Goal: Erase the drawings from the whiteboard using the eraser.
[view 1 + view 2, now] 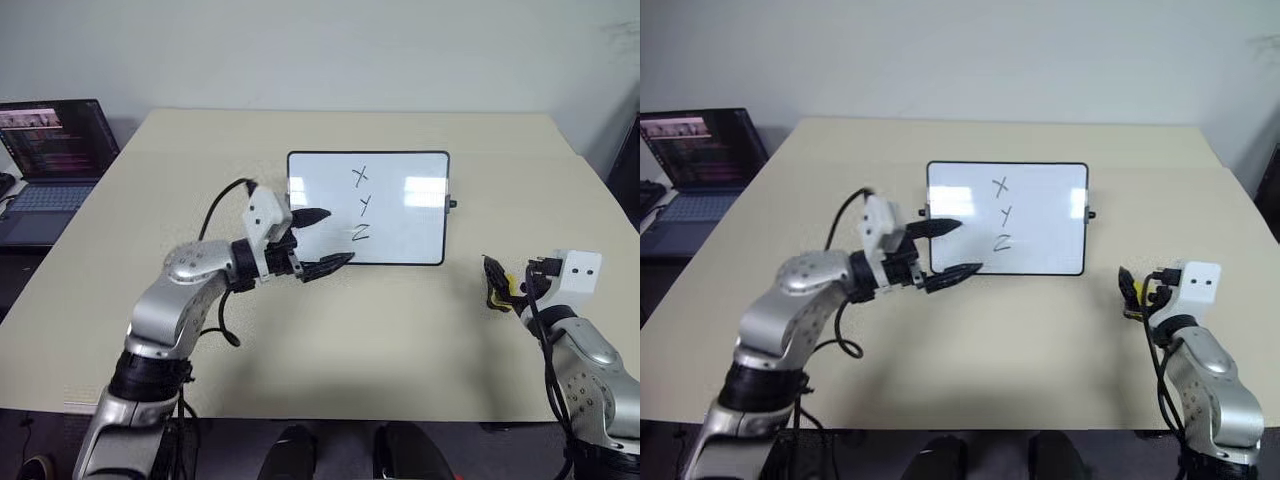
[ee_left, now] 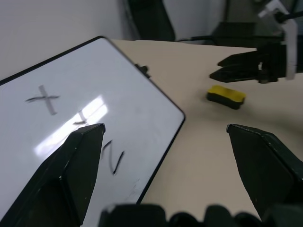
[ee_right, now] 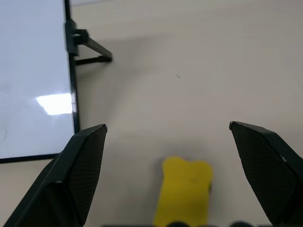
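While eraser [image 3: 182, 189] lies between open right fingers [image 3: 262, 170], drawings [image 1: 361, 204] remain

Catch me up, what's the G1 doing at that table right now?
It's set up to wipe the whiteboard, where the drawings X, Y and Z are all intact. The right claw is open around the yellow eraser lying on the table, not gripping it. The left claw is open at the board's near left corner, holding nothing.

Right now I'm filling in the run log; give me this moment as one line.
left claw: open, at whiteboard | right claw: open, over eraser | drawings: intact
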Available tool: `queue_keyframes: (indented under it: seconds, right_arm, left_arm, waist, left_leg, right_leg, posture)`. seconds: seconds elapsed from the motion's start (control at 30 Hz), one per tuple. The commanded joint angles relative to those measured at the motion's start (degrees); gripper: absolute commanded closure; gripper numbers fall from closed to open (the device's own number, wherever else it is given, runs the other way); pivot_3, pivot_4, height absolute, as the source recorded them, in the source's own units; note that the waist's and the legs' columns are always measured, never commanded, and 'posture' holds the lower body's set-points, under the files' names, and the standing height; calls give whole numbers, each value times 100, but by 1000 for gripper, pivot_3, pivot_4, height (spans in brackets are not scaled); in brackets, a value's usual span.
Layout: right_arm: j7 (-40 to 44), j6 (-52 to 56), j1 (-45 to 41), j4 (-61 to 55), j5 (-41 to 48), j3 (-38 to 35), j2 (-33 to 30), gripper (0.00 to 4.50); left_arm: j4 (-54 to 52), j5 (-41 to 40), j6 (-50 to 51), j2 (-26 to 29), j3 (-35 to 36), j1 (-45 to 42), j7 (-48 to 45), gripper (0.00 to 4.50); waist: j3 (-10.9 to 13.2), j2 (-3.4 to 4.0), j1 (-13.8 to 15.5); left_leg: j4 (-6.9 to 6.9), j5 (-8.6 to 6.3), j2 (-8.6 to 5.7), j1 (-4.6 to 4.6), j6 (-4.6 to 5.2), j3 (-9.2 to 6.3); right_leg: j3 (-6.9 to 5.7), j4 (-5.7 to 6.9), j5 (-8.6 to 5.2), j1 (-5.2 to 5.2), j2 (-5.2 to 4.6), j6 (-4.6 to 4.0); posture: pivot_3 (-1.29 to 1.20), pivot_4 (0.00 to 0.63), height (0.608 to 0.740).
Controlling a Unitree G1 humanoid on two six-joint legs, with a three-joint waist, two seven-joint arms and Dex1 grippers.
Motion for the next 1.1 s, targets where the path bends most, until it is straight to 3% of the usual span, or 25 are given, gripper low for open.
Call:
queue_keyframes:
  seconds: [0.03, 0.37, 1.1]
  right_arm:
    - [-580, 505, -131, -619, 138, -46, 311, 34]
    - [-1018, 627, -513, -306, -507, 354, 419, 34]
    - [-620, 359, -751, 558, -1114, 514, 436, 34]
  left_arm:
    - [408, 39, -230, 125, -129, -238, -570, 0]
    - [950, 282, -617, 65, -230, -389, -999, 0]
    - [971, 395, -707, 9, -173, -160, -1087, 0]
  waist:
    - [2, 3, -72]
    - [5, 8, -88]
    - [6, 6, -97]
  left_leg:
    - [-1, 0, 2, 1, 1, 2]
    - [3, -2, 6, -5, 5, 25]
    - [12, -7, 7, 1, 16, 87]
  right_leg:
    - [2, 4, -1, 0, 1, -2]
    - [30, 13, 1, -32, 12, -1]
    - [126, 80, 6, -84, 21, -7]
  posture:
    - [0, 150, 740]
    - [0, 150, 740]
    - [0, 150, 740]
